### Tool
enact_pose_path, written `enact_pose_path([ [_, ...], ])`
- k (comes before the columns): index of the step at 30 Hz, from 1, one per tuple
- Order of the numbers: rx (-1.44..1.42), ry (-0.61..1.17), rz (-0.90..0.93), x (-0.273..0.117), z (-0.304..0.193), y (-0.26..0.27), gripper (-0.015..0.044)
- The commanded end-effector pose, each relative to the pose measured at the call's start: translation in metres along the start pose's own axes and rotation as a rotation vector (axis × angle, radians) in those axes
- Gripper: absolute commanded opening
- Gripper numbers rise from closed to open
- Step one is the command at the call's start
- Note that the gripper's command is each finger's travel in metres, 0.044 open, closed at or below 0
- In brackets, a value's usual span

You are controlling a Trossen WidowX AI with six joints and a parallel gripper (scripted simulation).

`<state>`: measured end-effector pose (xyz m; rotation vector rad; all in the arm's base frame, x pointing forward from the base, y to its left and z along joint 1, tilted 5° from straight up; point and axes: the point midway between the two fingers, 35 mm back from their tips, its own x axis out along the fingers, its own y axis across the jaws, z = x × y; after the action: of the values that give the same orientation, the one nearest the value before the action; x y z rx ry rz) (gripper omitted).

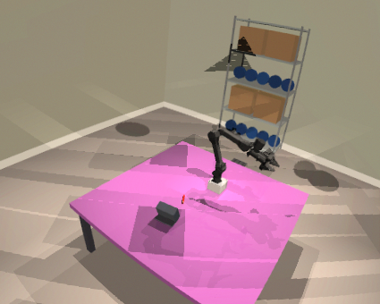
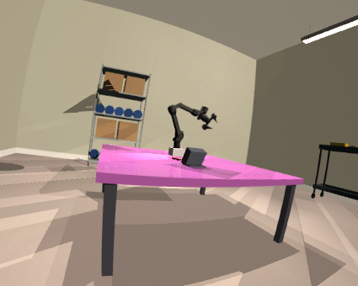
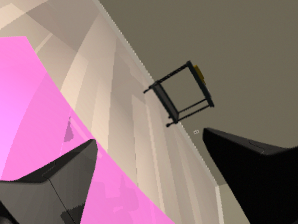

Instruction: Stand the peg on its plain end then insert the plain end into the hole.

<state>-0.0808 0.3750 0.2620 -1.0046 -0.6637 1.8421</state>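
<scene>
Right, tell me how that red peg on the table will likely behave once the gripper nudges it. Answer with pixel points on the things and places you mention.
The peg point(image 1: 183, 199) point(image 2: 176, 159) looks slim and lies on its side, so a nudge might well roll it if it is round. It is small beside the dark block point(image 1: 167, 214) point(image 2: 194, 156), so it is probably light and easily shoved. Its straight outline suggests it would stay stiff.

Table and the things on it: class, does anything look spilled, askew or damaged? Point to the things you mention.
Nothing stands out. The red peg point(image 1: 183, 198) point(image 2: 176, 159) lies flat on the pink table point(image 1: 122, 188) point(image 2: 131, 170) point(image 3: 20, 100), near the dark sloped block point(image 1: 167, 214) point(image 2: 194, 156), with no visible spill or damage, though the peg is too small to inspect closely.
</scene>
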Motion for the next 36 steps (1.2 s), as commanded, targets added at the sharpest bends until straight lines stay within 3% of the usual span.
enact_pose_path([
  [1, 0.002, 0.005, -0.001, 0.000, -0.002, -0.001, 0.0426],
  [17, 0.262, 0.440, -0.040, -0.018, -0.162, -0.033, 0.0440],
  [36, 0.682, 0.888, -0.081, -0.115, -0.328, -0.018, 0.0440],
])
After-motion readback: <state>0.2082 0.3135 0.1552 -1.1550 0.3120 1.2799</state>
